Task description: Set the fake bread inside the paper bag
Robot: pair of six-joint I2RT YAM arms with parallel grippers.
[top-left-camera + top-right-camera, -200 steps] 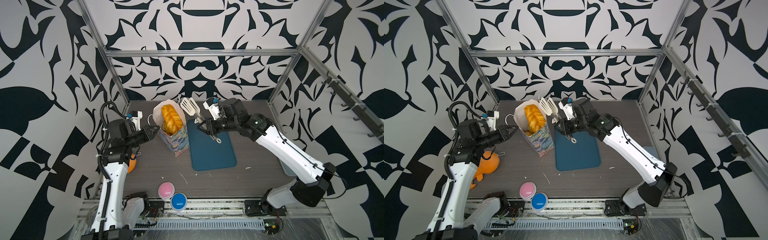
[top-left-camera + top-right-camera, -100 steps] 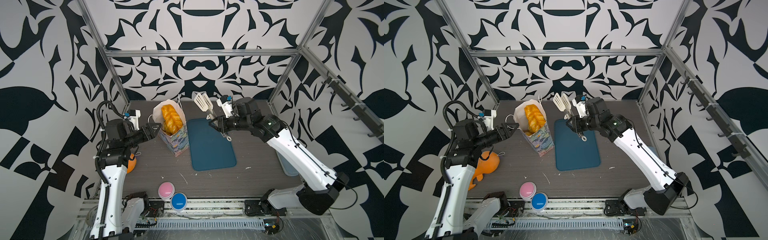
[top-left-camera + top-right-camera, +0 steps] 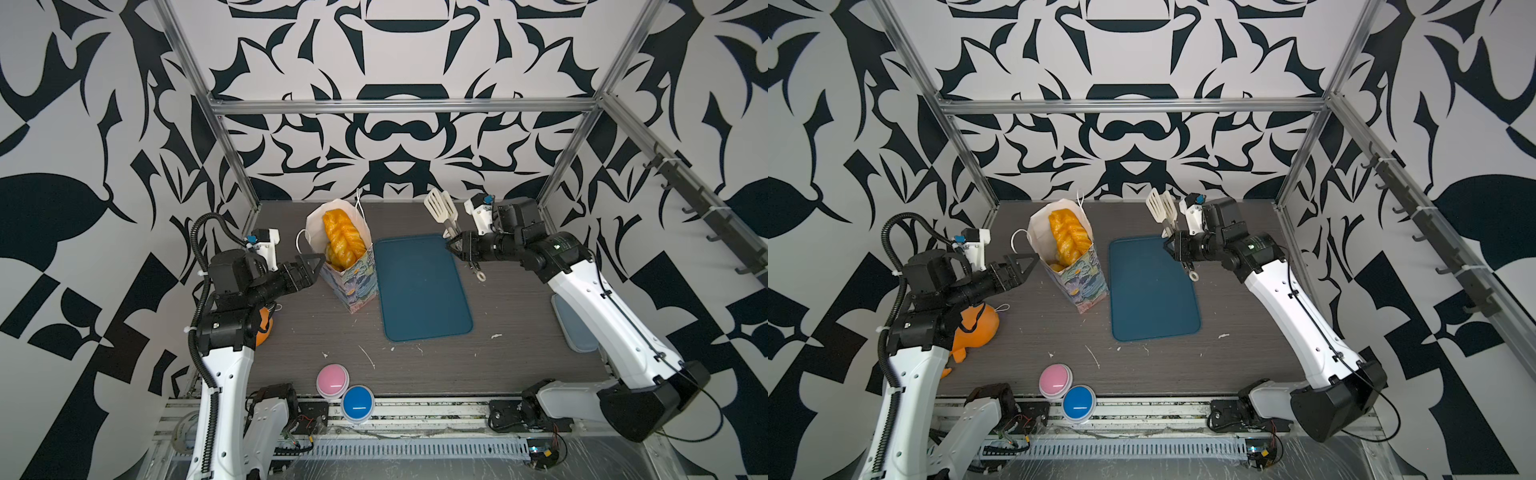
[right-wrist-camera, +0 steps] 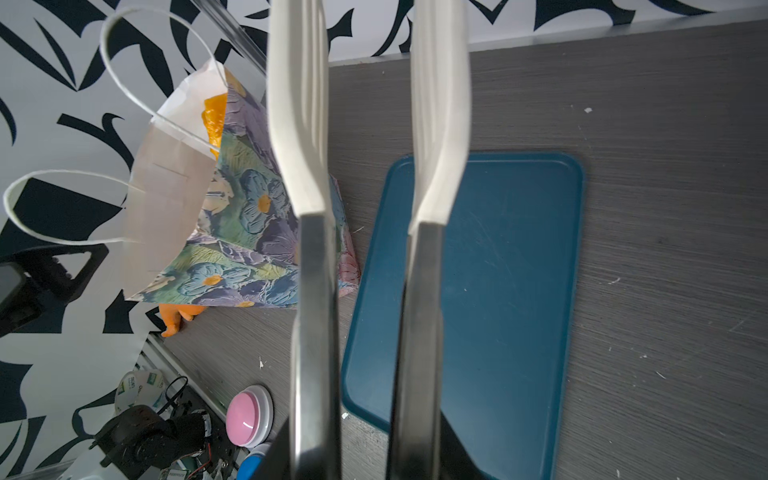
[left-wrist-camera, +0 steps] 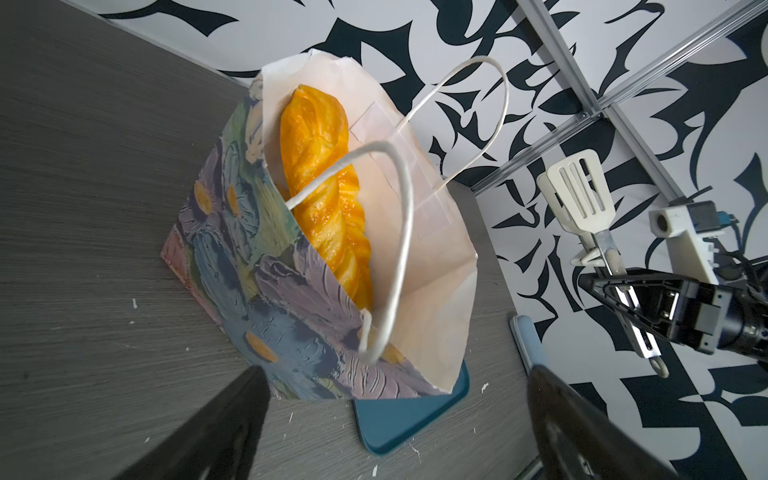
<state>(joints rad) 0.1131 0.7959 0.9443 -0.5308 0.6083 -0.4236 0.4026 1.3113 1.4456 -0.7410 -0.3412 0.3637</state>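
The paper bag (image 3: 354,277) (image 3: 1080,277) (image 5: 266,299) (image 4: 245,232) stands upright at the back left of the table. Fake bread is inside it: a long braided loaf (image 3: 341,235) (image 3: 1066,235) (image 5: 326,183) (image 4: 214,118) leans out of the mouth, with smaller pastries partly hidden below. My left gripper (image 3: 316,267) (image 3: 1025,266) (image 5: 395,386) is open, level with the bag's left side, holding nothing. My right gripper (image 3: 459,249) (image 3: 1173,248) (image 4: 365,449) is shut on white-tipped metal tongs (image 3: 441,209) (image 3: 1162,206) (image 5: 582,199) (image 4: 299,124), which hold nothing, beyond the tray's far right corner.
A bare blue tray (image 3: 419,291) (image 3: 1152,291) lies just right of the bag. An orange plush toy (image 3: 976,328) sits under my left arm. Pink (image 3: 332,380) and blue (image 3: 357,404) buttons are at the front edge. A grey-blue lid (image 3: 575,330) lies at the right edge.
My left gripper has opened beside the bag. My right arm has carried the tongs to the right, away from the bag's mouth and past the tray.
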